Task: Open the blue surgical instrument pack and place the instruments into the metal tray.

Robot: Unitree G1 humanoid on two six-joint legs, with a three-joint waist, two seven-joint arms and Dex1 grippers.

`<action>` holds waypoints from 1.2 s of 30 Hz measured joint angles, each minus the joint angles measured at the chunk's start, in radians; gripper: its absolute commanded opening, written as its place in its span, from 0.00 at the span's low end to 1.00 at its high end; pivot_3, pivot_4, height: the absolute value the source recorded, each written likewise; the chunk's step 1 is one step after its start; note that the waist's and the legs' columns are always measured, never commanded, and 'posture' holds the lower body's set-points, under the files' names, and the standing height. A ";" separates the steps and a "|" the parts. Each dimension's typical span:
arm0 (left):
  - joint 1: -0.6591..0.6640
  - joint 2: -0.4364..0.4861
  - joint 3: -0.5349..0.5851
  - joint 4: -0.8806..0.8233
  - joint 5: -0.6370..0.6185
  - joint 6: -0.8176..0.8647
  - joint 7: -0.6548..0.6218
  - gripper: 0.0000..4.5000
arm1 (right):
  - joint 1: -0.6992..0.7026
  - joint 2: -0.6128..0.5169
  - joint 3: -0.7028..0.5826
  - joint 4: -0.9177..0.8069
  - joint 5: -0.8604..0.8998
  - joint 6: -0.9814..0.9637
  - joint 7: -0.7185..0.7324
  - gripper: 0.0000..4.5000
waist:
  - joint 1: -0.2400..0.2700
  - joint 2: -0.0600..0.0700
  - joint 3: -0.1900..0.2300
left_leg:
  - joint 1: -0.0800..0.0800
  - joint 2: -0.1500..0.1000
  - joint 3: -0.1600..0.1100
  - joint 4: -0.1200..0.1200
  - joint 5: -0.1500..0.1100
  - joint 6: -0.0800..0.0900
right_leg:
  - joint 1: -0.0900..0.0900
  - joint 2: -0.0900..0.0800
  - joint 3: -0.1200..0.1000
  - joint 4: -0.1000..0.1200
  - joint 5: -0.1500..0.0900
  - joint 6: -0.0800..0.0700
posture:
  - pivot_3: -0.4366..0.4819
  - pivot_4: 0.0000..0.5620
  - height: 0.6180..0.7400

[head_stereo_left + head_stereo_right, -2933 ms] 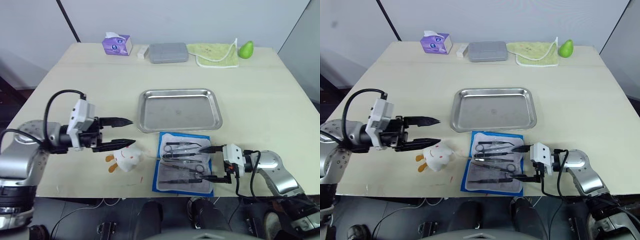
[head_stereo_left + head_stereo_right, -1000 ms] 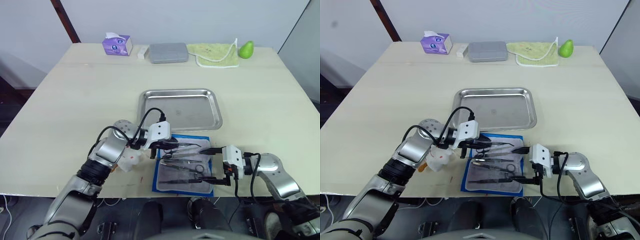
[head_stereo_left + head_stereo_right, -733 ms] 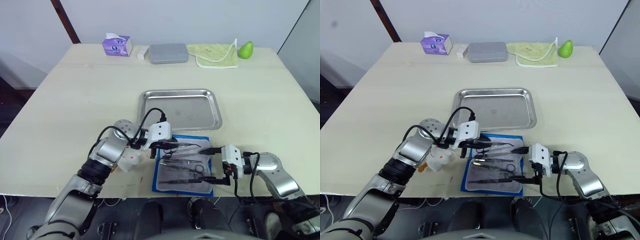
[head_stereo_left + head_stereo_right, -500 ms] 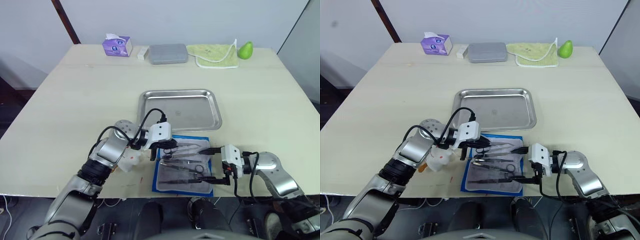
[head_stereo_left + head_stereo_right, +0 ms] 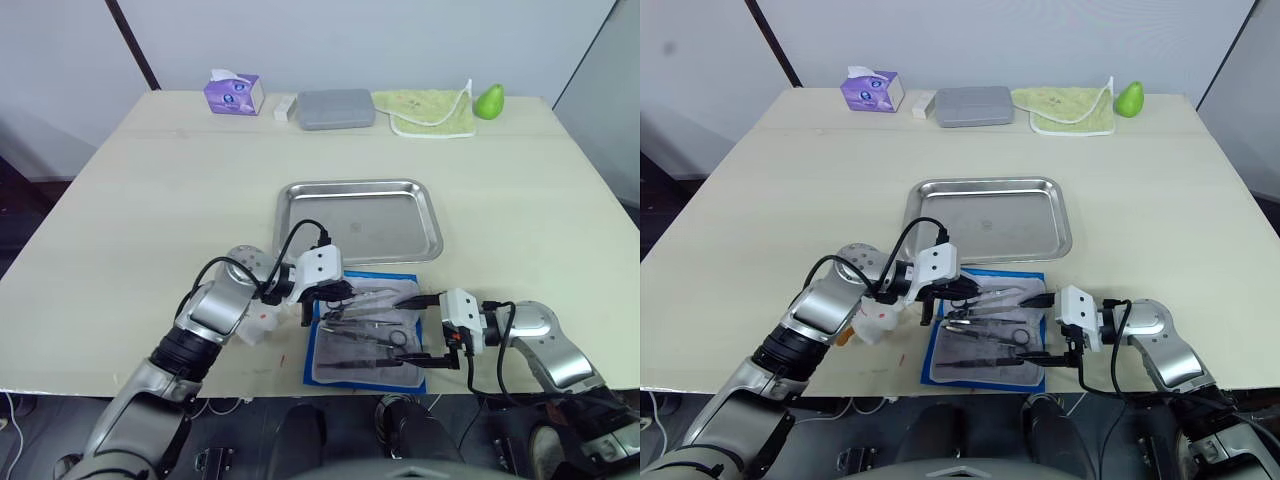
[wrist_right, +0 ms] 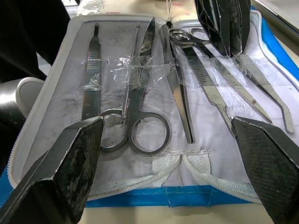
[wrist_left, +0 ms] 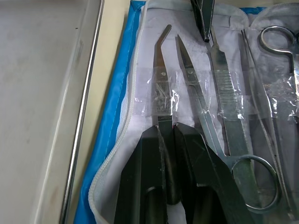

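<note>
1. Left eye view: the left arm reaches in from the lower left, bent at the elbow, and its left gripper (image 5: pixel 338 295) lies low over the upper part of the open blue pack (image 5: pixel 367 331) at the bottom centre. The right arm comes from the lower right; the right gripper (image 5: pixel 424 327) stands wide open at the pack's right edge and holds nothing. The metal tray (image 5: pixel 360 221), bare, lies just above the pack. A small white toy (image 5: pixel 258 318) sits under the left forearm. Along the far edge are a purple tissue box (image 5: pixel 232 92), a grey box (image 5: pixel 336 107), a green cloth (image 5: pixel 432 110) and a green pear (image 5: pixel 489 101).
2. Left wrist view: the fingers (image 7: pixel 142 177) are nearly together, closed on the handle of a bent instrument (image 7: pixel 161 84); scissors (image 7: pixel 219 144) lie beside it.
3. Right wrist view: the instruments (image 6: pixel 178 88) lie taped on the pale lining, between the widely spread fingers (image 6: pixel 65 168).
</note>
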 measured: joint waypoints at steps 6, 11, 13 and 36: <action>-0.002 0.000 0.000 0.000 -0.001 0.004 0.006 0.02 | -0.006 -0.002 0.000 0.006 0.000 0.000 0.006 1.00 | 0.001 0.000 0.000 | 0.000 0.000 0.000 0.000 0.000 0.000 | 0.000 0.000 0.000 0.000 0.000 0.000 | 0.48 0.27 1.00; -0.022 0.003 -0.002 0.032 -0.006 -0.022 -0.012 0.02 | -0.006 -0.002 0.002 0.010 0.000 -0.002 0.009 1.00 | 0.002 0.000 -0.001 | 0.000 0.000 0.000 0.000 0.000 0.000 | 0.000 0.000 0.000 0.000 0.000 0.000 | 0.48 0.27 1.00; -0.034 0.011 -0.003 0.049 -0.010 -0.036 -0.031 0.02 | -0.005 -0.002 0.005 0.010 -0.001 -0.002 0.009 1.00 | 0.000 0.000 0.000 | 0.000 0.000 0.000 0.000 0.000 0.000 | 0.000 0.000 0.000 0.000 0.000 0.000 | 0.48 0.27 1.00; -0.174 0.044 -0.043 0.051 -0.008 0.129 -0.134 0.02 | -0.063 0.011 0.041 0.017 -0.041 0.040 -0.019 1.00 | -0.003 -0.003 -0.002 | 0.000 0.000 -0.001 0.000 0.000 0.000 | 0.000 0.001 0.000 0.000 0.000 0.000 | 0.48 0.27 1.00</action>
